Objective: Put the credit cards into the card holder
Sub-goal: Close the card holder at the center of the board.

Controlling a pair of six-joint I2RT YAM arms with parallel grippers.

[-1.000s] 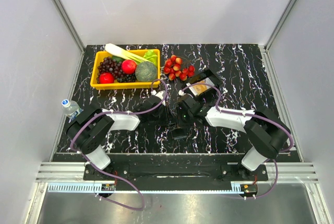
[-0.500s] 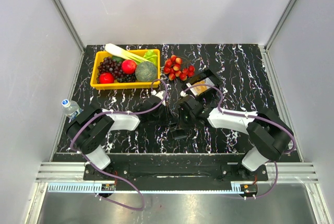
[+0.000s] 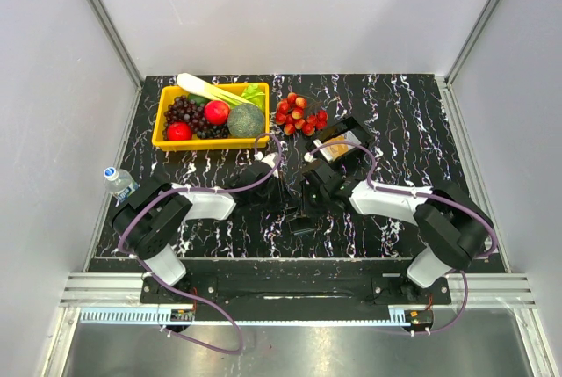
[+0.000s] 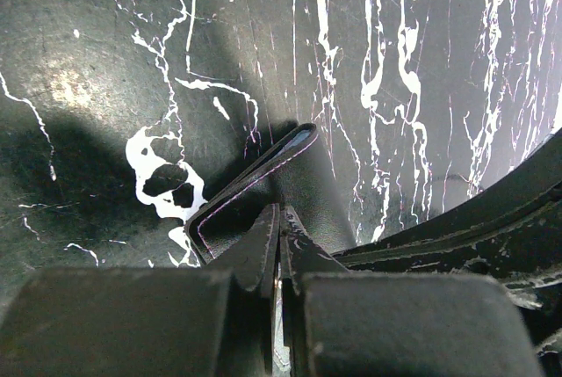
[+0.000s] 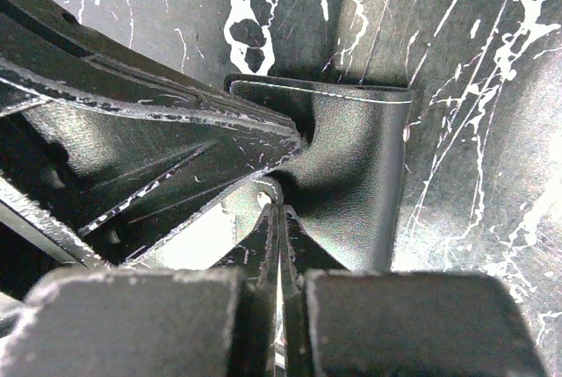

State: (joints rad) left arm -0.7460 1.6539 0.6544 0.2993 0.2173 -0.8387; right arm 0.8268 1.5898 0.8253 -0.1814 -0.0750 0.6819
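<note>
The card holder (image 3: 301, 222) is a small black case on the marbled table between both arms. In the left wrist view its black flap with purple stitching (image 4: 255, 185) stands up on edge, and my left gripper (image 4: 279, 223) is shut on its near edge. In the right wrist view the black case (image 5: 356, 175) bends open and shows a pale inside (image 5: 189, 236); my right gripper (image 5: 281, 212) is shut on its edge. In the top view the left gripper (image 3: 283, 201) and right gripper (image 3: 305, 203) meet over it. The tan-orange credit cards (image 3: 337, 150) lie in a black tray behind the right arm.
A black open tray (image 3: 353, 126) holds the cards. A yellow basket (image 3: 163, 141) of fruit and vegetables stands at the back left, with a pile of strawberries (image 3: 301, 114) beside it. A small bottle (image 3: 117, 179) stands at the left edge.
The right arm has barely moved. The left arm and the holder have barely moved.
</note>
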